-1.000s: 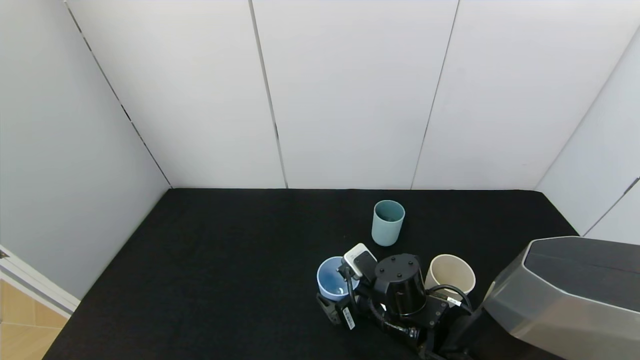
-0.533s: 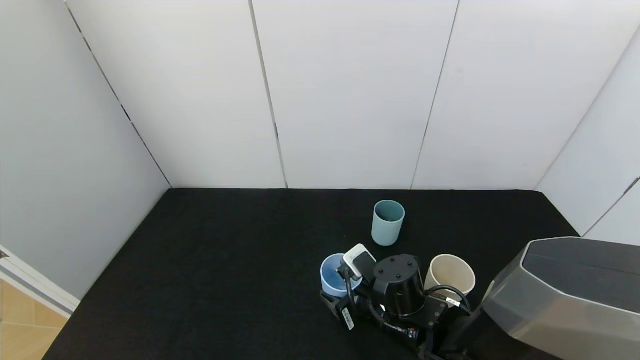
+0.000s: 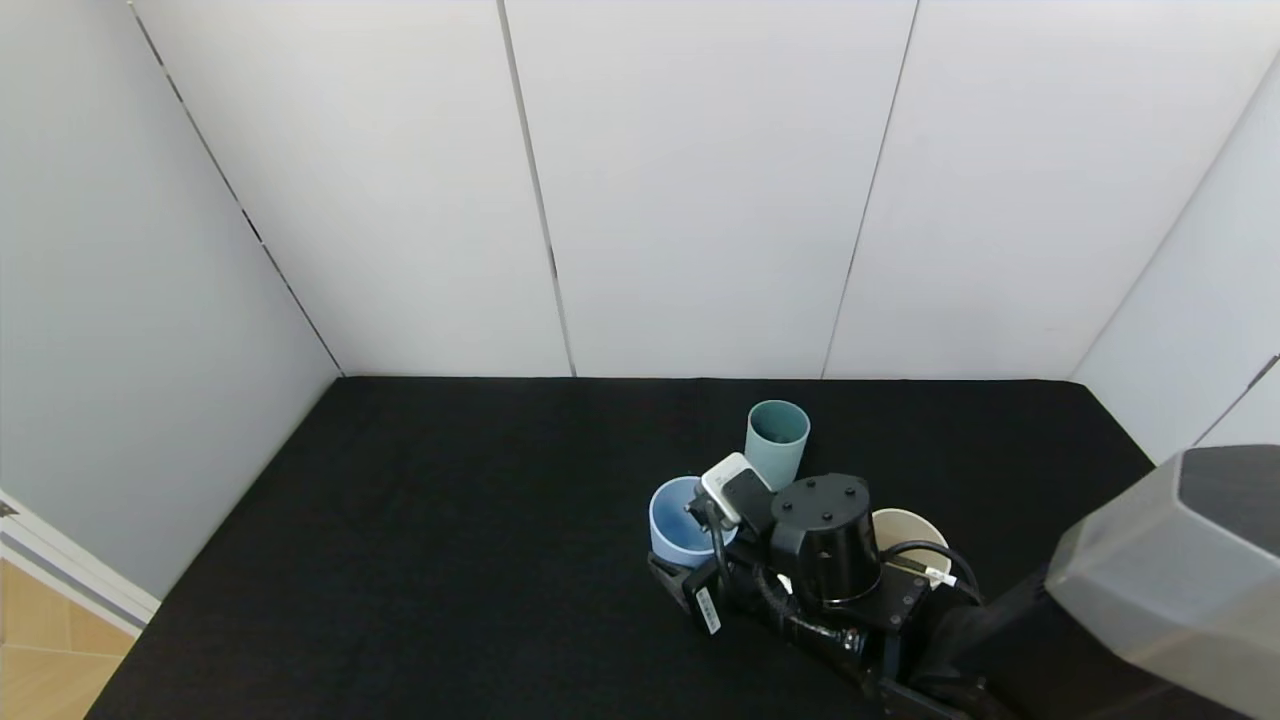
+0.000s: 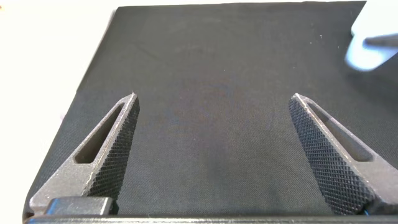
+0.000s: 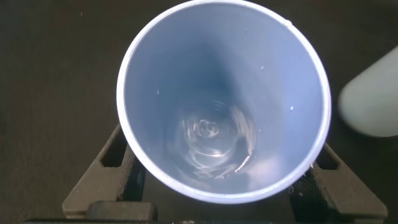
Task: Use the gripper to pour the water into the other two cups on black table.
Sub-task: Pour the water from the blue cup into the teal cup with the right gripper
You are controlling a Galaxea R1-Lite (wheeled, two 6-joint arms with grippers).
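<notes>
My right gripper is shut on the light blue cup, which stays upright just in front and to the left of the teal-green cup. The cream-beige cup stands to the right, partly hidden behind my wrist. In the right wrist view the fingers clamp both sides of the blue cup, and a little clear water ripples at its bottom. The teal cup is a pale blur beside it. My left gripper is open and empty over the black table, out of the head view.
The black table is enclosed by white wall panels at the back and sides. My right arm's grey housing fills the front right corner. A pale blue blur shows far off in the left wrist view.
My right gripper has lifted the blue cup a little way up, beside the teal cup. The arm housing has shifted right. The other two cups have not moved.
</notes>
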